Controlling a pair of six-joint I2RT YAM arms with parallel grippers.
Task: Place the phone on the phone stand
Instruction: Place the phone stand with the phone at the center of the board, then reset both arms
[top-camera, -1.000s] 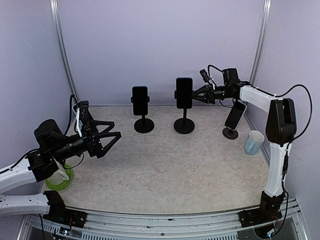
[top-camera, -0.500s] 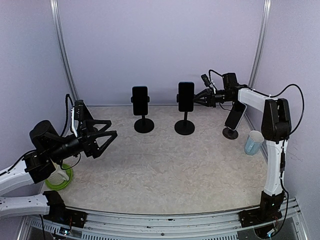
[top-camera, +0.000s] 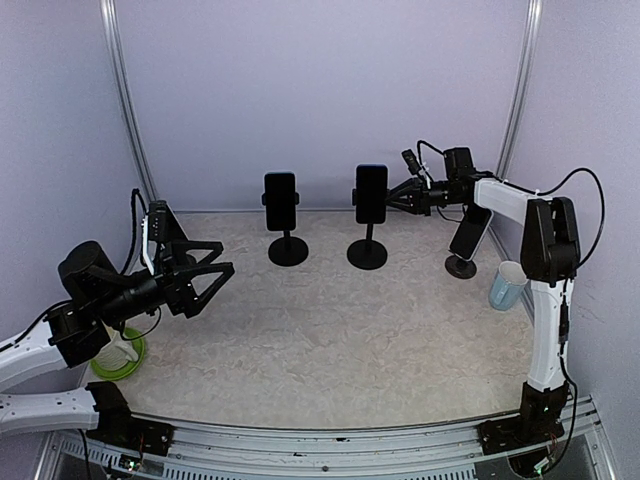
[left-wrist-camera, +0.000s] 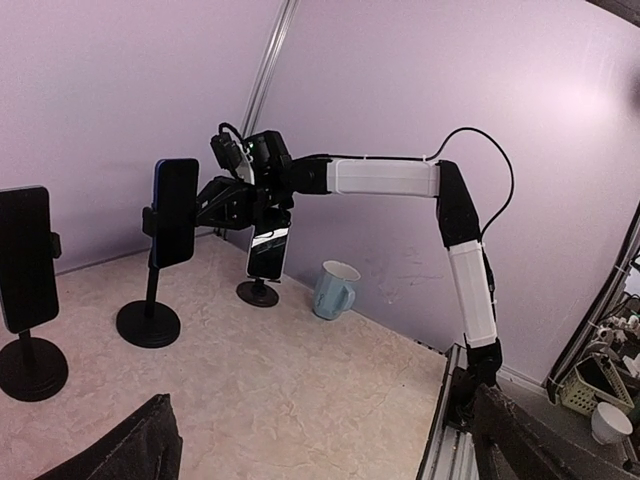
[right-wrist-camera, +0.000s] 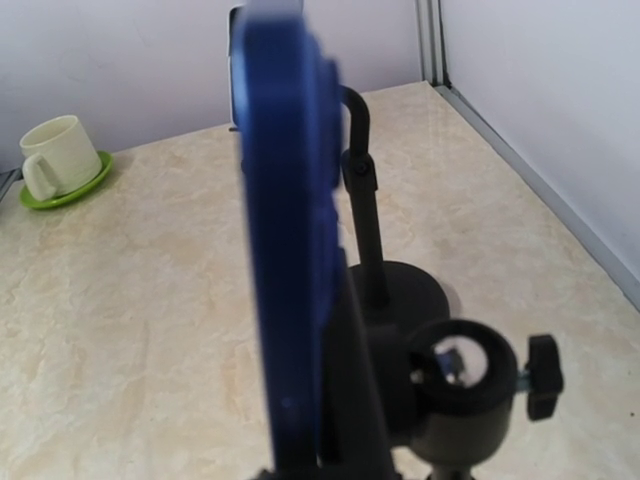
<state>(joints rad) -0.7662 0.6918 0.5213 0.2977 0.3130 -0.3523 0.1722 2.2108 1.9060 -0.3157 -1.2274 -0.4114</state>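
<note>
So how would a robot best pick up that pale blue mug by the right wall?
Probably by the rim, from straight above, pinching its side: the mug stands upright, mouth open, with the booth wall close beside it.

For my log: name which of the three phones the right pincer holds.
The middle phone, clamped by the right pincer; the left phone and the tilted right phone stand untouched.

At the tips of your right pincer (top-camera: 389, 197), the phone (top-camera: 371, 194) sits on its stand (top-camera: 367, 254); beyond it, a second stand (top-camera: 288, 250); behind the pincer, a third stand (top-camera: 461, 267) and a cup (top-camera: 508, 285).
</note>
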